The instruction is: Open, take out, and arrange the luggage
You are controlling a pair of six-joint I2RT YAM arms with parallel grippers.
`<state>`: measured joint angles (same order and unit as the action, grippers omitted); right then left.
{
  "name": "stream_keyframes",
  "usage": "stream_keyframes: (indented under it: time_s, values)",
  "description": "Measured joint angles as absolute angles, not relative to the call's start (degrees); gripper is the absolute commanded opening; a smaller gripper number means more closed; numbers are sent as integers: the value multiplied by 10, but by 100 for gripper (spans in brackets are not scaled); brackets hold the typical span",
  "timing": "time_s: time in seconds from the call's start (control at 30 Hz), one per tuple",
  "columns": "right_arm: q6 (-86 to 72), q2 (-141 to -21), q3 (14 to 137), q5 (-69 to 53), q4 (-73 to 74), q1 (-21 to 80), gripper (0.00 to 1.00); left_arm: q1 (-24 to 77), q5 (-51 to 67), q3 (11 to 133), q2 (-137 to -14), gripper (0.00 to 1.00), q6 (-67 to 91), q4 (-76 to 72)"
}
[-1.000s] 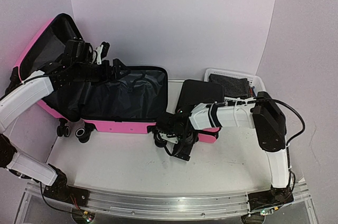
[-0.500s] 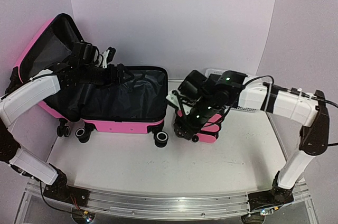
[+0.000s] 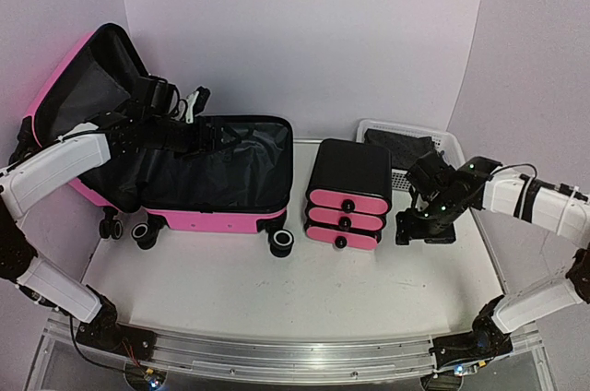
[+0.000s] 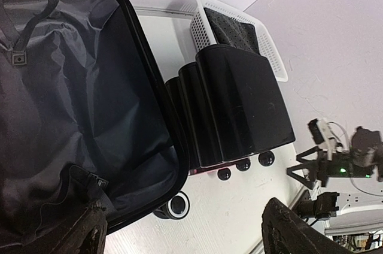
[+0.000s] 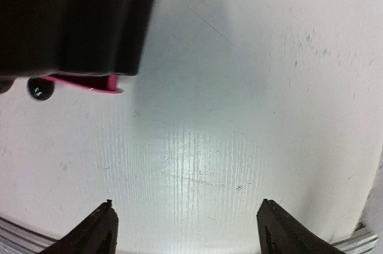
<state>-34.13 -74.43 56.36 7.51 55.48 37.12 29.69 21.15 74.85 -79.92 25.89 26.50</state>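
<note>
The luggage [image 3: 235, 174], a hot-pink hard-shell suitcase, is laid open at the left rear of the white table [image 3: 277, 299]. Its lid is propped up and tilted back toward the left wall, and its base is set flat with the black lining exposed. Crumpled lining and a grey strap [image 4: 21, 56] with a buckle are shown inside the base in the left wrist view, and small wheels [image 3: 282, 242] are seen along the luggage's near edge. The left gripper [image 4: 188, 233] is held above the open base of the luggage, its fingers spread wide and gripping nothing. Just right of the luggage a small black cabinet [image 3: 346, 197] with three pink drawers is stood upright, drawer fronts turned toward the arm bases; whether it touches the luggage cannot be told. Farther right of the luggage, behind the cabinet, a white mesh basket [image 3: 442, 144] is placed near the back wall, with a dark folded item [image 3: 398, 147] laid in it. Farther still from the luggage, past the cabinet's right side, the right gripper [image 3: 422, 230] is pointed down over bare table, its fingers parted wide and empty. A corner of the cabinet and one black drawer knob [image 5: 39, 89] are caught at the upper left of the right wrist view.
</note>
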Motion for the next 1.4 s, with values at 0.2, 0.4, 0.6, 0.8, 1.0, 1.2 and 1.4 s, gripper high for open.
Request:
stream_keyframes:
  time_s: [0.2,0.4,0.6,0.8,1.0,1.2,1.4]
  values:
    - [-410,-759,402,-35,391,283,97,300,215,746,-800,89,269,257]
    - [-443,-820,342,-113,183,274,97,303,221,740,-799,89,271,254]
    - [-468,-847,305,-130,-13,274,76,303,222,732,-798,89,273,255]
    - [-488,-863,291,-108,-63,278,62,303,221,726,-793,89,273,255]
    - [-466,-862,303,-96,-37,280,78,303,221,726,-791,90,273,254]
    - [-387,-805,364,-77,163,277,94,309,226,726,-791,97,263,254]
    - [-286,-689,429,-25,390,266,98,367,251,767,-849,99,224,237]
